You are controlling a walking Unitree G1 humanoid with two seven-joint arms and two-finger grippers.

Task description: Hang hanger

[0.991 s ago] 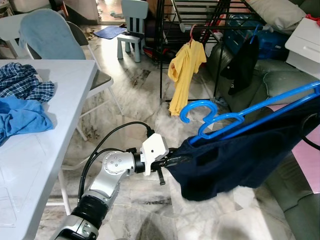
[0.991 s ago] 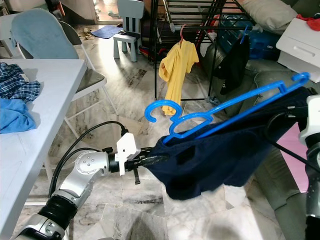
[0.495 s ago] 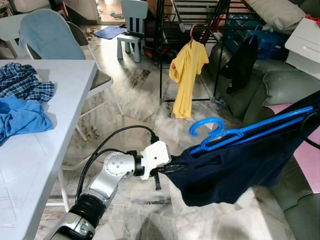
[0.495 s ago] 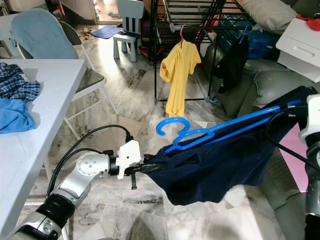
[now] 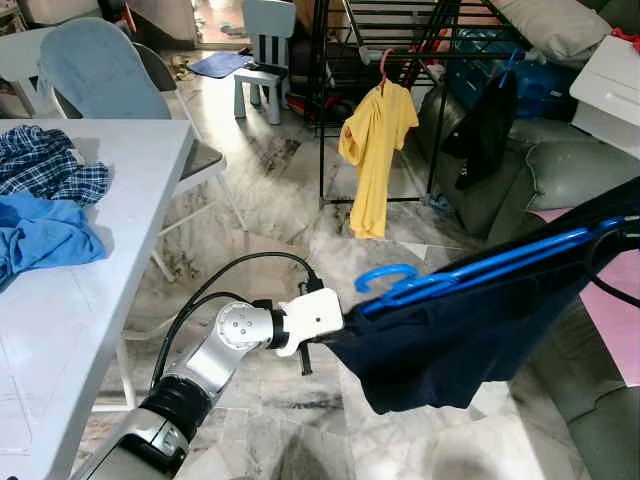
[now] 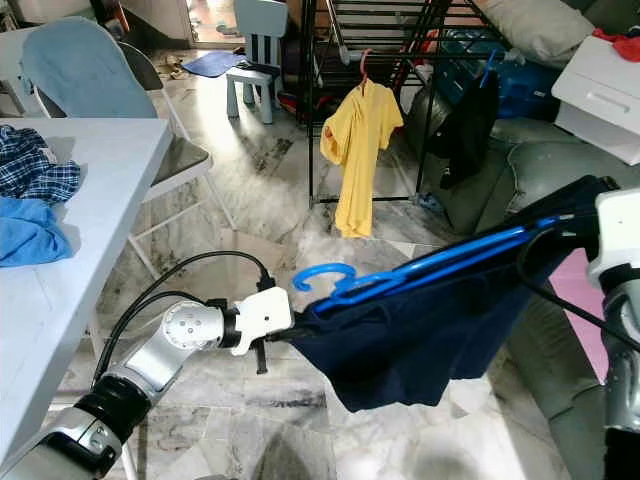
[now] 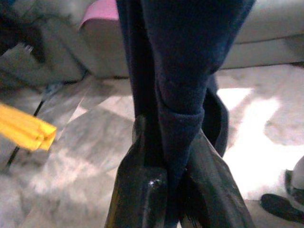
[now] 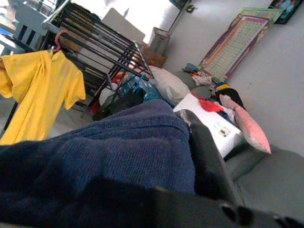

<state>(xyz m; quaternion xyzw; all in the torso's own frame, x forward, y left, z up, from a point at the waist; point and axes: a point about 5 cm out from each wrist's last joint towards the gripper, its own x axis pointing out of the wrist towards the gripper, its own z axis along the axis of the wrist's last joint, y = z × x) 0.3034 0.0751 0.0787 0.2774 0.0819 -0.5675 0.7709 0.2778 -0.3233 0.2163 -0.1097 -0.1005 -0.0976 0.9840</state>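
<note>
The left gripper [image 7: 171,190] is extended low over the marbled stone floor [image 5: 270,190], its two black fingers [image 7: 137,190] pressed together on one edge of the dark navy knitted garment [image 5: 460,335]. In the left wrist view the fabric fold sits directly between the fingers and rises away from them.

The right gripper [image 8: 190,190] holds the opposite end of the same garment, higher than the left gripper, so the cloth hangs stretched between the two tools and sags below the line joining them. In the right wrist view one black finger [image 8: 209,161] lies against the navy knit, pinching it.

The blue plastic hanger [image 6: 400,275] lies inside the garment's upper edge, running from just beyond the left gripper up toward the right gripper. Its hook [image 5: 385,278] protrudes from the cloth just above and beyond the left gripper's fingertips.

Well beyond both grippers stands the black metal drying rack [image 5: 400,60]. A yellow shirt [image 5: 375,150] on a pink hanger [image 5: 384,66] hangs from its rail, and a black garment [image 5: 485,125] hangs further along.

To the left of the left arm is a white table [image 5: 90,300] carrying a blue cloth [image 5: 45,235] and a blue checked shirt [image 5: 45,165]. A grey sofa [image 5: 560,170] lies beside the right gripper.
</note>
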